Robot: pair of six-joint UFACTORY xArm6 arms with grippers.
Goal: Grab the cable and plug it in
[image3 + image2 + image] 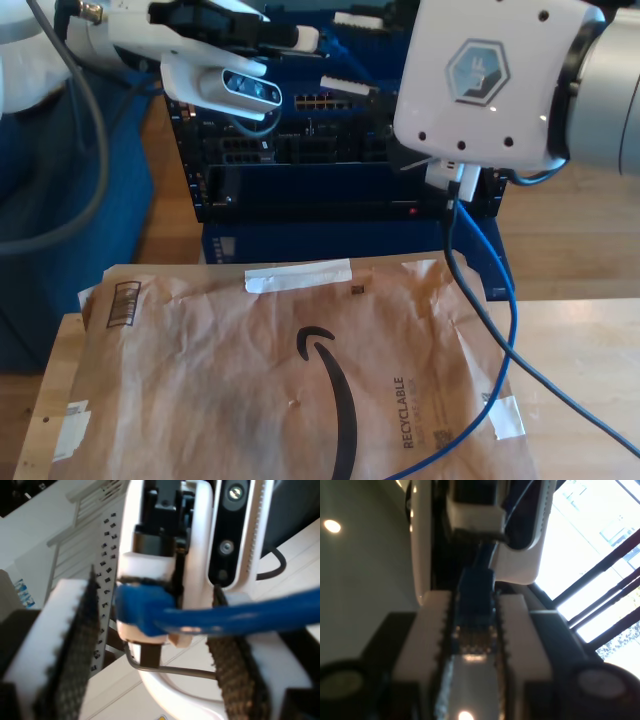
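Blue cable [475, 592] is in hand: the first wrist view has its moulded plug, clear tip and contacts facing the camera, wedged between the ribbed white fingers [432, 625] of my first gripper [475, 602], which is pinched tight on it. From the second wrist view the same plug sits dead centre with the cord [250, 612] running off to one side, and my second gripper [155, 600] stands spread wide, its dark textured pads [75, 645] well apart and not touching the cord. So I reckon the grab is done and the plugging-in is all to come; I see no plug seated in a socket. In the exterior view the cable [510, 300] drops from under a big white arm housing [485, 80] at about two o'clock and trails down to five o'clock, across the edge of a brown paper mailer [250, 380] lying flat on the wooden table [580, 350]. It has tape at its edges, and I cannot tell what, if anything, is inside. Beyond, at twelve o'clock, the dark equipment rack [300, 190] holds network gear, with a row of ports [330, 102] near its top. That is my likely target, and it looks well apart from the plug.
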